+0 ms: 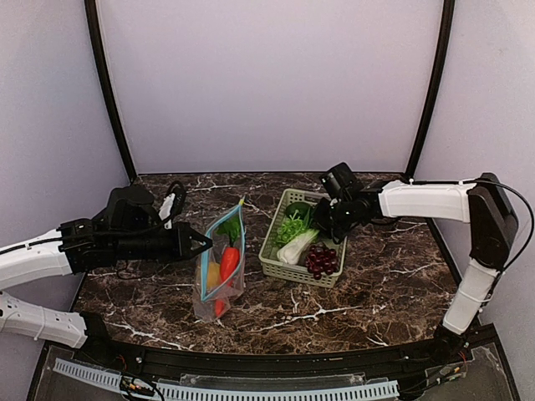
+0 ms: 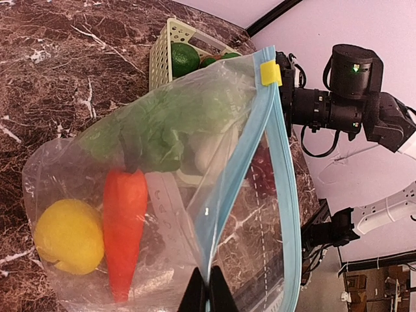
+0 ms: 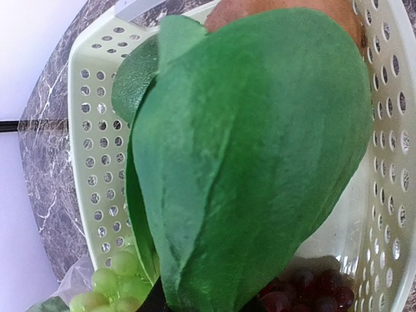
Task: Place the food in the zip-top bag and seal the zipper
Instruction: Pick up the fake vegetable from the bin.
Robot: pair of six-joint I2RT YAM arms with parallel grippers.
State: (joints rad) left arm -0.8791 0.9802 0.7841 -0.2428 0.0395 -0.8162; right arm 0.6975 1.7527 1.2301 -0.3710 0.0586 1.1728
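On the left, my left gripper (image 1: 201,242) is pinched tight on the top edge of the zip-top bag (image 1: 224,255). I hold it up so the bag stands on the table (image 1: 376,284) and its mouth gapes open toward the basket (image 1: 280,269). The two sides of the blue zipper (image 2: 286,195) are apart, not pressed together yet. Down in the bag lie the lemon (image 2: 68,235) and the carrot (image 2: 125,227), side by side.

The basket sits just beside the bag, so the food has only a short trip. The white bulb (image 1: 298,247) and the purple grapes (image 1: 322,261) are in it.

On the right, my right gripper (image 1: 324,221) is low over the far end of the basket. A big green leaf (image 3: 260,149) fills its camera and hides my fingers, so I cannot tell if they are open or closed on it. I think the leaf goes into the bag next.
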